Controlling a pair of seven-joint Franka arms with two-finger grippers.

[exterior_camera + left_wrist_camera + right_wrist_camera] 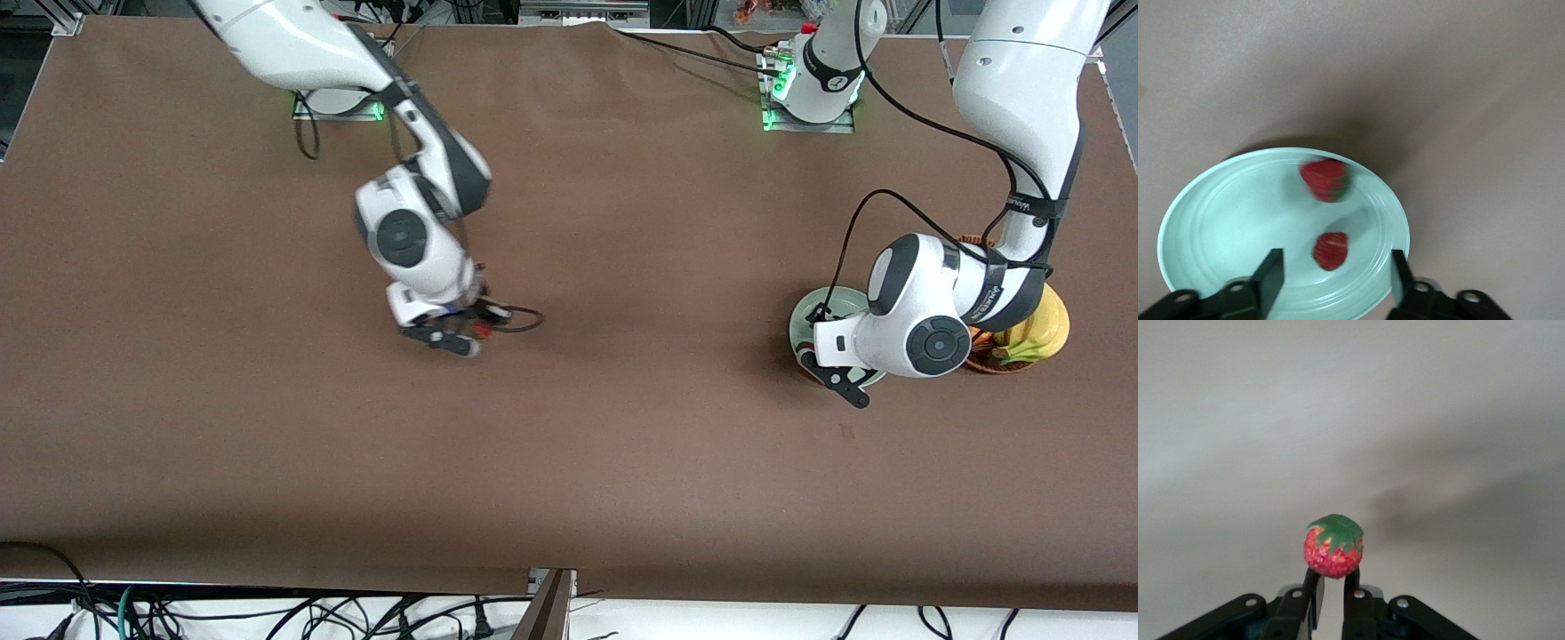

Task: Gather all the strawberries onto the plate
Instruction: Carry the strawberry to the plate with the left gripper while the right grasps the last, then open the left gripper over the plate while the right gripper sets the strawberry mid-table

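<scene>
Reading the table (267,462) as a clock with twelve at the robots' bases, the plate (803,322) is sitting out at about three o'clock, toward the left arm's end, and of the things lying on the cloth it is coming about closest to the front camera. The left gripper (837,378) is hanging right over it with its jaws standing spread and nothing between them. In the left wrist view the left gripper (1336,261) is looking straight down onto the pale green plate (1211,220), where two strawberries are lying: one strawberry (1331,250) is resting below the gap between the fingers, and the second strawberry (1325,180), showing blurred, is sitting closer to the rim. Just beside the plate, on its three o'clock side, a wicker basket (982,360) with a banana (1040,333) in it is peeking out from under the left arm's wrist. The right gripper (458,340) is hovering over bare cloth a little off the table's middle toward nine o'clock, and its jaws are pinching the third strawberry (481,330). In the right wrist view the right gripper (1331,579) is holding that third strawberry (1333,548) by its lower part, green cap tilting toward the lens.
</scene>
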